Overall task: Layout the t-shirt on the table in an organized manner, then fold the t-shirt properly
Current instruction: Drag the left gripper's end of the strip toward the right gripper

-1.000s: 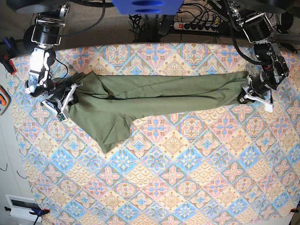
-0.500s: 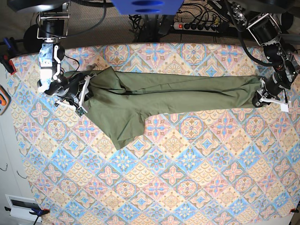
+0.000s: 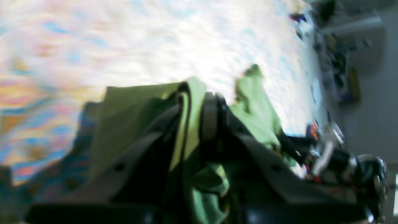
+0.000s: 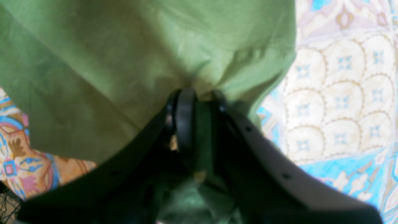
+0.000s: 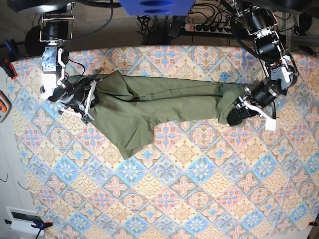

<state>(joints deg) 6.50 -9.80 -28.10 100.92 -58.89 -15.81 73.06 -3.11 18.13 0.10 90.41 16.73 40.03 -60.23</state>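
Note:
The olive-green t-shirt (image 5: 149,104) lies stretched in a long band across the far half of the table (image 5: 189,189). One sleeve or flap points toward the front near the left. My right gripper (image 5: 92,97), on the base view's left, is shut on the shirt's left end. The right wrist view shows its fingers (image 4: 186,118) pinching a fold of the t-shirt (image 4: 124,62). My left gripper (image 5: 242,107), on the base view's right, is shut on the bunched right end. In the blurred left wrist view, the t-shirt (image 3: 130,112) runs between its fingers (image 3: 210,121).
A power strip (image 5: 209,27) and cables sit behind the table's far edge. A red clamp (image 5: 7,64) grips the far left corner. An orange object (image 5: 2,105) and a white box (image 5: 22,219) lie off the table's left side.
My left gripper has swung inward along the table with the shirt's end, so that end now bunches and the band is shorter. My right gripper shifted up and right earlier, then held still.

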